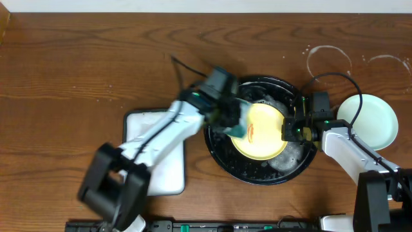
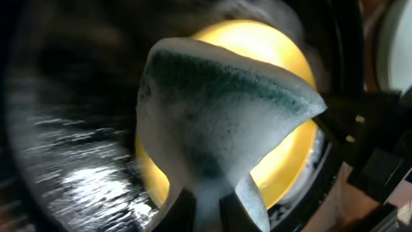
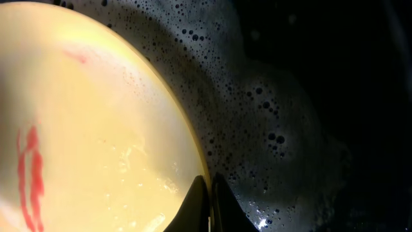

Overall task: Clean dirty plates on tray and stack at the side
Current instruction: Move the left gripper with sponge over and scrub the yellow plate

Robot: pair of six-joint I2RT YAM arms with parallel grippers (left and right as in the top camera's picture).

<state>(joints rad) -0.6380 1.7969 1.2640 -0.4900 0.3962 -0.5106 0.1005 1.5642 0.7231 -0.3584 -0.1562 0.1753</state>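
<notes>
Right now the yellow plate (image 1: 267, 147) lies in the foamy tray (image 1: 257, 179), its red smear (image 3: 29, 171) not yet wiped off. The left jaws are clamped tight on the soapy sponge (image 2: 219, 109), which hangs over the side of the yellow plate away from the right jaws. The right jaws are drawn almost together at the opposite rim, apparently pinching it to steady the plate. To scrub well, I judge the sponge should come down flat on the smear and work across it in short strokes, with light pressure so the rim does not twist out of the pinch. Foam (image 3: 257, 129) likely makes that rim slippery, so the pinch must stay firm. A mint plate (image 1: 367, 119) lies on the table (image 1: 77, 64) just beside the tray, likely where this one goes once clean.
</notes>
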